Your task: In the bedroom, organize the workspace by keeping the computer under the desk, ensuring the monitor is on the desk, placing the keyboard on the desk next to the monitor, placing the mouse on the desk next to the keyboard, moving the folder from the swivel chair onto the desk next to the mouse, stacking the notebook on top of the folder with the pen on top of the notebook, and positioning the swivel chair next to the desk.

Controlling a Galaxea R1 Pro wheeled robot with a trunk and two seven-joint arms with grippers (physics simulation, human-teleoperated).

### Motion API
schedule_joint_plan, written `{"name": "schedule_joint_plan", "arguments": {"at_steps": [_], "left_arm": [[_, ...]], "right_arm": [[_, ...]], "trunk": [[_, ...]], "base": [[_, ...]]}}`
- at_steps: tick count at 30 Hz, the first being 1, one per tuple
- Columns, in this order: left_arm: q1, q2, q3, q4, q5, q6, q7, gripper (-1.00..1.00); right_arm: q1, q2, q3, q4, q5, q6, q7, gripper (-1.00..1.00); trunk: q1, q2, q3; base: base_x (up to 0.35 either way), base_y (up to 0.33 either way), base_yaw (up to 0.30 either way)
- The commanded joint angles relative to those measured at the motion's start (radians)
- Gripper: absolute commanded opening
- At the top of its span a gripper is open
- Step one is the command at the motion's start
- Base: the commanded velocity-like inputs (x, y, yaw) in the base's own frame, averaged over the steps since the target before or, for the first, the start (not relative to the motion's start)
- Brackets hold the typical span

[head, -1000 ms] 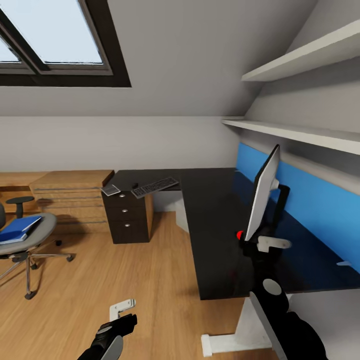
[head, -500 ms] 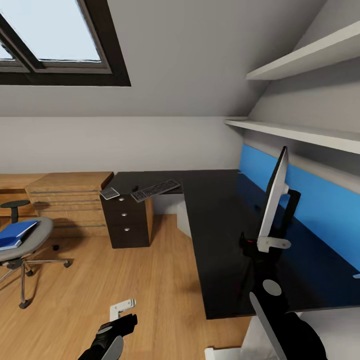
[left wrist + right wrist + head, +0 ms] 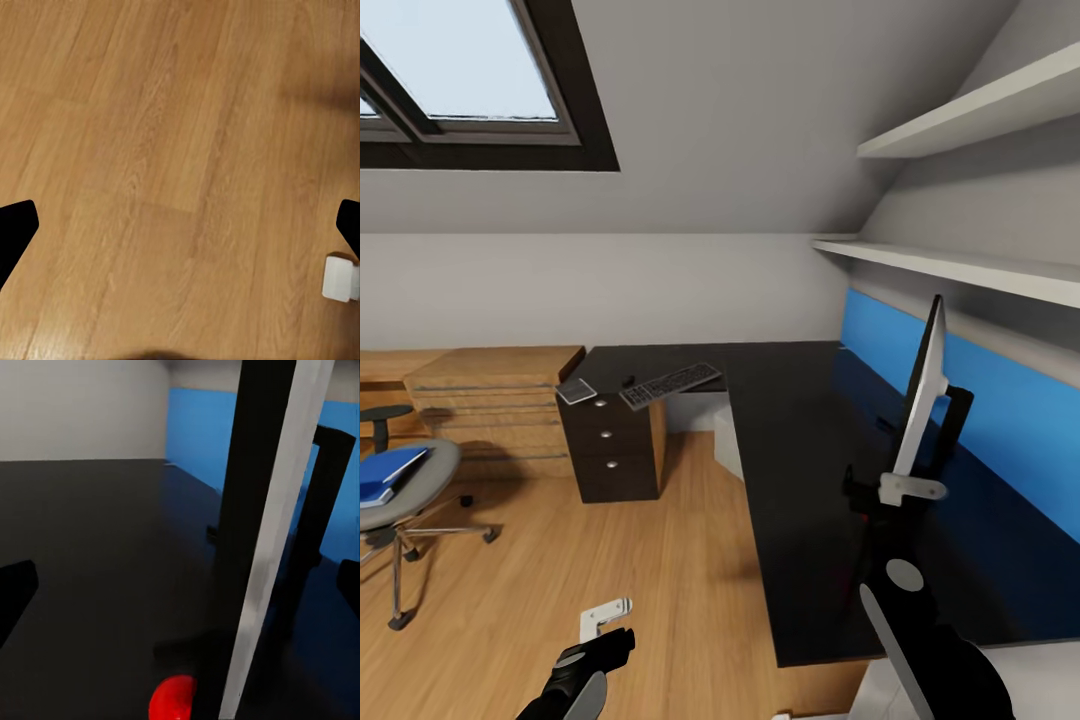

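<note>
well, everything hangs off the black l-shaped desk (image 3: pixel 790 440) under the sloped ceiling. the monitor (image 3: pixel 922 395) stands on the desk along its blue back panel (image 3: pixel 970 400), seen edge-on, thin and pale with a dark stand behind it. the right gripper (image 3: pixel 890 492) is raised over the desk just in front of the monitor's lower edge; in the right wrist view its two dark fingertips sit far apart at the frame's sides, so the jaws are spread, with the monitor (image 3: pixel 266 532) between them but not pinched. a small red spot (image 3: pixel 172 697) shows at the monitor's foot.

at the desk's far corner the keyboard (image 3: pixel 671 384) lies tilted, overhanging the front edge a little. the mouse (image 3: pixel 628 381) sits just beside it, and a small grey flat thing (image 3: pixel 577 390), maybe the notebook, lies beyond that, above the dark drawer unit (image 3: pixel 612 450) tucked beneath the desk end.

well apart from the desk, over the wooden floor (image 3: pixel 610 560), stands the grey swivel chair (image 3: pixel 405 490) with the blue folder (image 3: pixel 388 470) resting on its seat. a low wooden dresser (image 3: pixel 495 405) sits against the wall beside the drawer unit.

the left gripper (image 3: pixel 603 618) hangs low over the floor, away from the desk; in the left wrist view its fingertips (image 3: pixel 15 229) show wide apart with nothing between them.
</note>
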Motion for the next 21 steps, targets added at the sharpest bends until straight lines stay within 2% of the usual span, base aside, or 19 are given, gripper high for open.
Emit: {"name": "schedule_joint_plan", "arguments": {"at_steps": [1, 6, 14, 21], "left_arm": [[-0.001, 0.001, -0.004, -0.002, 0.007, 0.002, 0.009, 1.00], [-0.001, 0.001, -0.004, -0.002, 0.007, 0.002, 0.009, 1.00], [-0.001, 0.001, -0.004, -0.002, 0.007, 0.002, 0.009, 1.00], [-0.001, 0.001, -0.004, -0.002, 0.006, 0.001, 0.009, 1.00]], "right_arm": [[-0.001, -0.001, 0.003, -0.001, -0.007, 0.005, -0.015, 1.00], [-0.001, -0.001, 0.002, 0.001, -0.007, 0.006, -0.038, 1.00], [-0.001, -0.001, -0.003, 0.003, -0.009, 0.007, -0.048, 1.00], [-0.001, -0.001, -0.034, 0.021, -0.010, 0.011, -0.047, 1.00]], "trunk": [[0.000, -0.001, -0.001], [0.000, -0.001, -0.001], [0.000, -0.001, -0.001], [0.000, -0.001, -0.001]], "base": [[0.229, 0.000, 0.000], [0.127, 0.000, 0.000], [0.013, 0.000, 0.000], [0.162, 0.000, 0.000]]}}
